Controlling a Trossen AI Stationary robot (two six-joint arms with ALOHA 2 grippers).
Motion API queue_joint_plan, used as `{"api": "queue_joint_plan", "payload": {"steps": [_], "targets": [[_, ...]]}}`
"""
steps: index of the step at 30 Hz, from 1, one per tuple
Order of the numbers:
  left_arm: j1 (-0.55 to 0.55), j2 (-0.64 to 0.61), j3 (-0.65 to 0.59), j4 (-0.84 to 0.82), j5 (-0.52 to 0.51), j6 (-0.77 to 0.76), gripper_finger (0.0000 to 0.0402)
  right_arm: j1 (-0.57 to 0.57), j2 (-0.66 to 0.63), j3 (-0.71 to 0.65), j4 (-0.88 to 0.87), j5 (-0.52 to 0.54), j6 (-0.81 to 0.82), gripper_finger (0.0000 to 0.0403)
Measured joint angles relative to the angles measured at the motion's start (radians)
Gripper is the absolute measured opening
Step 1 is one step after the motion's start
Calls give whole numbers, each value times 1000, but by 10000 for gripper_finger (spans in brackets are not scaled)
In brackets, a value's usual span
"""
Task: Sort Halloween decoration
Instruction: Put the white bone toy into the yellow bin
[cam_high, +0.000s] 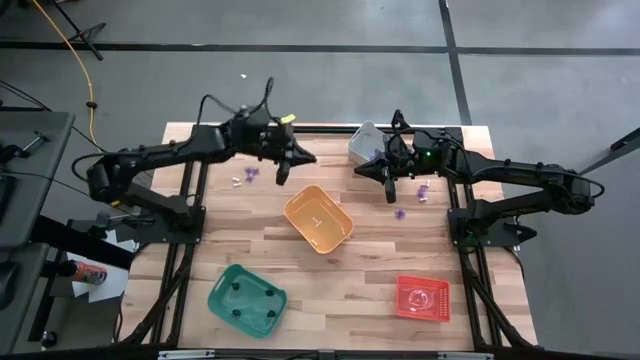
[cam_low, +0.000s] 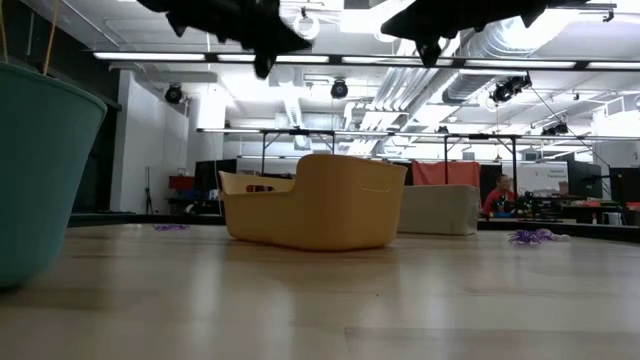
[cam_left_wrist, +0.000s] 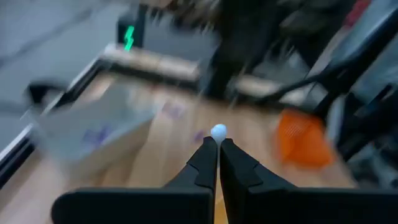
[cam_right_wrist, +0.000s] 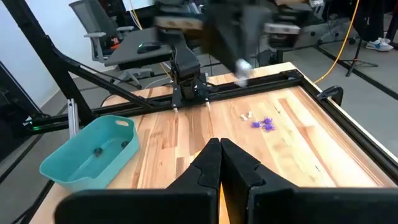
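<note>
The left gripper (cam_left_wrist: 217, 149) pinched a whitish trinket (cam_left_wrist: 218, 131) at its very fingers' tips — liable to slip — while the right gripper (cam_right_wrist: 219, 149) hung shut, empty.

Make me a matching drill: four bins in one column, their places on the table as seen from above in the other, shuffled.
Seen from above.
1. orange bin
2. green bin
3. red bin
4. grey bin

A. near right corner
B. far edge, by the right arm
C. middle of the table
D. near left area

Pairs: 1-C, 2-D, 3-A, 4-B
</note>
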Motion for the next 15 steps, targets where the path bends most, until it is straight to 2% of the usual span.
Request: {"api": "queue_joint_plan", "payload": {"steps": [3,6,10,15], "targets": [[-68,-42,-76,203,-22,-92,0,0,0,0,16,0,11,0],[-139,-63,-137,330,-98,-144,0,0,0,0,51,0,27,0],[-203,-66,-160,362,-189,-125,0,6,0,0,111,0,28,0],[-214,-67,-163,365,-197,-109,0,15,0,0,166,-2,26,0]]}}
